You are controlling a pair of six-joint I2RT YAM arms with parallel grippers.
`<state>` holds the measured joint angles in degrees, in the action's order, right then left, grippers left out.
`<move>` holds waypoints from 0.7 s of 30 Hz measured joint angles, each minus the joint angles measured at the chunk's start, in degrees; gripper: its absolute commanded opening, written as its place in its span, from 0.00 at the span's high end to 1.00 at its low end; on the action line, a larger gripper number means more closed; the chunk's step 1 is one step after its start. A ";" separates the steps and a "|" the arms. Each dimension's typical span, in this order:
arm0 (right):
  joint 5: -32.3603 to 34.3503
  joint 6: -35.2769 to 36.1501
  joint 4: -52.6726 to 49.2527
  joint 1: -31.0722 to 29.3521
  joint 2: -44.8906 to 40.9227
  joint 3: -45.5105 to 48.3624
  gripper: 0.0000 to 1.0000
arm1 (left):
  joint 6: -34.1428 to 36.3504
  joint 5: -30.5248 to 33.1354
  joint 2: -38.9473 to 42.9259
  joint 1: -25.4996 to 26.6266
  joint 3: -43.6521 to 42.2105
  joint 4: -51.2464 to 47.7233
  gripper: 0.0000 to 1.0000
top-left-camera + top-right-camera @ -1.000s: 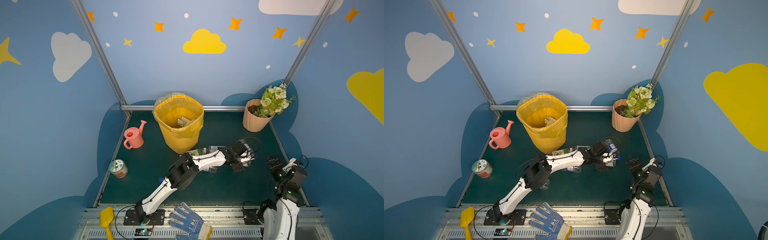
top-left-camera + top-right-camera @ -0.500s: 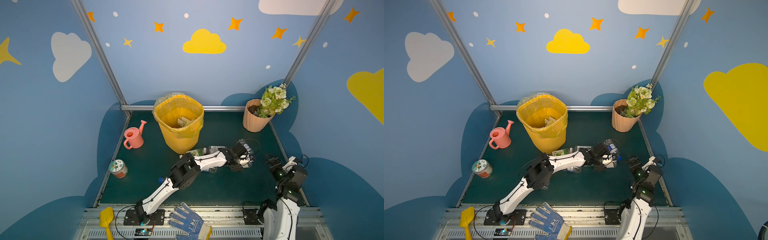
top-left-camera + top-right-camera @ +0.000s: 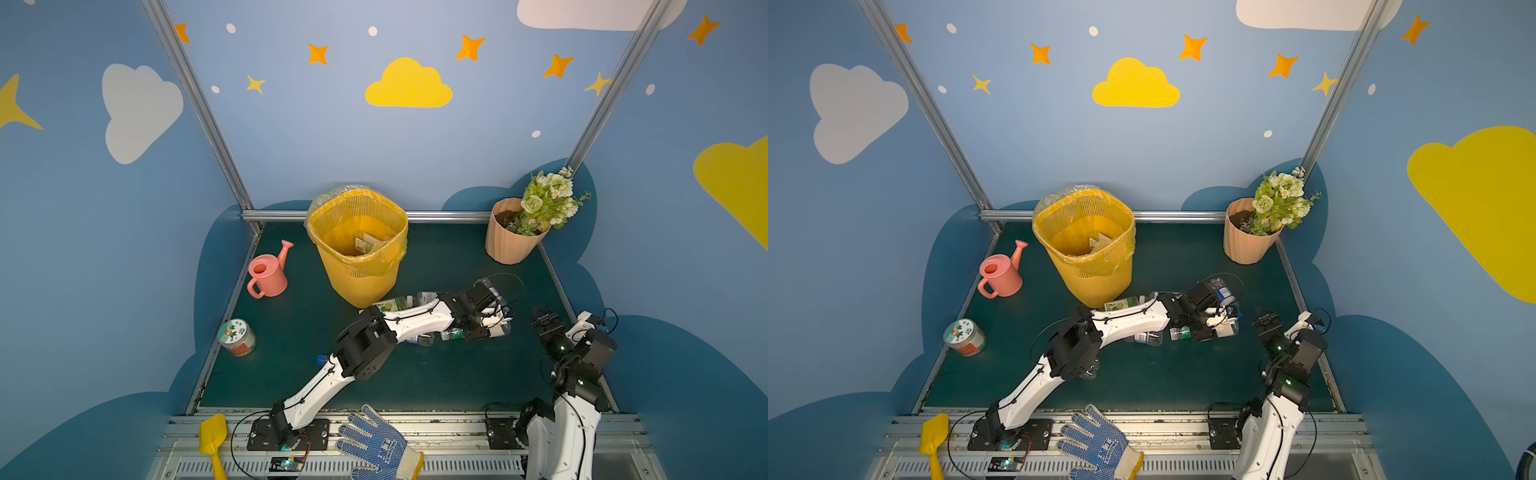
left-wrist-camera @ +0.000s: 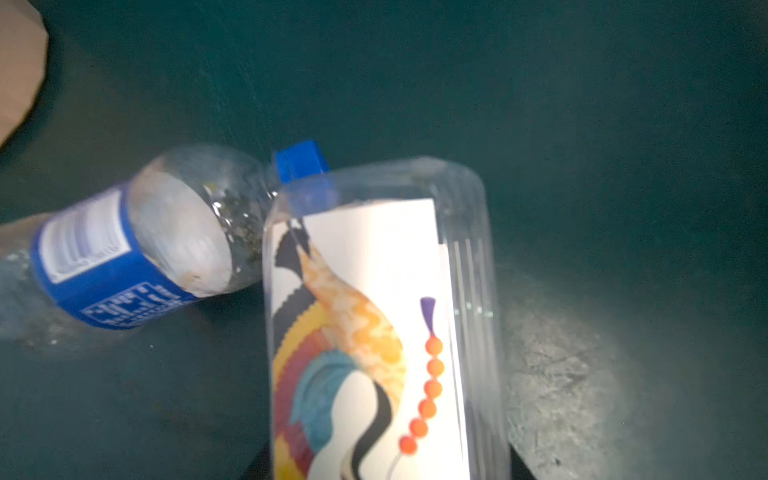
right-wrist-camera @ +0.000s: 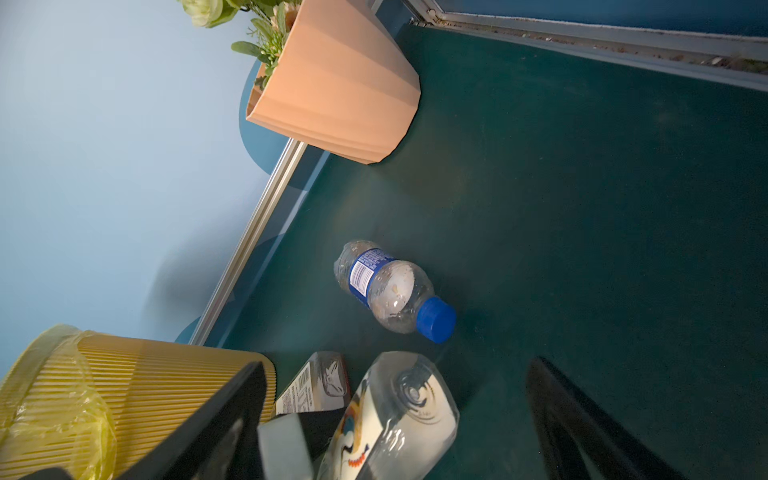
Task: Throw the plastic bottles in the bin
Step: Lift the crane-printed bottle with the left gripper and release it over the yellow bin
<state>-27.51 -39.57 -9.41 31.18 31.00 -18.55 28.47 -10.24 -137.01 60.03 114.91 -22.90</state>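
Left pincer (image 3: 498, 325), reaching across to the right half of the green mat (image 3: 436, 386), was clenched on a clear bottle with a white bird-print label (image 4: 374, 332). I could not tell whether the bottle's base was clear of the mat.

Right pincer (image 3: 545, 321) hung near the mat's right edge with its jaws spread and nothing between them.

The bin (image 3: 361, 282) stood at the middle of the far edge, well apart from the gripped bottle. Label scraps showed on its floor, so I judged a few bottles were already in. I could not count them.

Bottles left on the mat:
- blue-label bottle with a blue cap (image 5: 390, 286), lying on its side just beside the gripped one
- green-label bottle (image 3: 390, 304), lying at the foot of the bin
- white-label bottle (image 3: 424, 297), next to the green-label one
- one clear bottle (image 3: 419, 340) under my left forearm
- one more near my left elbow, only its blue cap (image 3: 321, 359) showing

My judgement was that the task was under way but less than half done. The gripped bottle had not yet been carried to the bin, and at least five others were waiting.
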 measured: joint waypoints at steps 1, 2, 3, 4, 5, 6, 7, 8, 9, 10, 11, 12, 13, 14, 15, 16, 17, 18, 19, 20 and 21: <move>0.00 0.00 0.11 0.15 0.00 -0.07 0.05 | -0.39 -0.11 1.03 0.00 -0.20 0.09 0.55; 0.00 0.00 0.15 0.28 0.00 -0.13 0.05 | -0.83 -0.17 2.08 -0.02 -0.44 0.33 0.55; 0.00 -0.02 0.15 0.46 0.00 -0.15 0.05 | -1.20 -0.20 2.97 -0.02 -0.57 0.55 0.56; 0.02 -0.02 0.15 0.55 0.00 -0.20 0.05 | -1.62 -0.20 4.15 -0.02 -1.09 1.18 0.56; 0.02 -0.04 0.17 0.68 0.00 -0.22 0.05 | -2.05 -0.17 5.42 -0.02 -1.86 1.92 0.56; 0.00 -0.04 0.17 0.76 0.00 -0.24 0.05 | -2.45 -0.13 6.69 -0.04 -2.75 2.67 0.56; 0.00 -0.04 0.17 0.85 0.00 -0.26 0.05 | -2.91 0.04 8.11 -0.13 -3.85 3.67 0.56; 0.02 -0.04 0.15 0.92 0.00 -0.31 0.05 | -3.41 0.31 9.49 -0.15 -5.09 4.74 0.56; 0.02 -0.07 0.15 0.98 0.00 -0.37 0.05 | -3.80 0.59 10.62 -0.20 -6.16 5.55 0.56; 0.02 -0.07 0.15 1.01 0.00 -0.52 0.05 | -4.20 1.09 11.89 -0.26 -7.32 6.47 0.56; 0.00 -0.11 0.15 1.05 0.00 -0.79 0.05 | -4.63 1.95 13.20 -0.31 -8.63 7.61 0.56; 0.00 -0.15 0.24 1.07 0.00 -0.96 0.05 | -4.98 2.45 14.21 -0.37 -9.68 8.46 0.56; -0.04 -0.31 0.57 1.09 0.00 -1.18 0.05 | -5.35 3.74 15.63 -0.46 -11.06 9.51 0.56; -0.09 -0.48 1.03 1.09 0.00 -1.20 0.05 | -5.60 4.87 17.05 -0.52 -12.46 10.75 0.56; -0.22 -0.57 1.40 1.09 0.00 -1.20 0.05 | -5.86 5.99 18.23 -0.61 -13.73 11.76 0.56; -0.42 -0.76 1.77 1.09 0.07 -1.20 0.05 | -6.05 7.56 19.98 -0.70 -15.56 13.05 0.55; -0.66 -1.03 2.16 1.09 0.17 -1.20 0.05 | -6.19 9.40 22.16 -0.79 -17.77 14.93 0.55; -0.81 -1.25 2.54 1.09 0.26 -1.20 0.05 | -6.25 10.82 23.98 -0.79 -19.69 16.41 0.55; -1.03 -1.49 2.89 1.09 0.42 -1.20 0.05 | -6.21 12.57 26.58 -0.79 -22.14 18.53 0.55; -1.22 -1.66 3.23 1.09 0.57 -1.20 0.05 | -6.14 14.12 29.20 -0.83 -24.57 20.70 0.55; -1.44 -1.81 3.58 1.09 0.72 -1.20 0.05 | -5.92 15.41 31.74 -0.85 -26.84 23.12 0.55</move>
<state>-28.95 -41.39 -5.82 32.27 31.73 -19.75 22.55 5.17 -105.27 59.18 88.07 0.23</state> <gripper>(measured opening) 0.951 0.529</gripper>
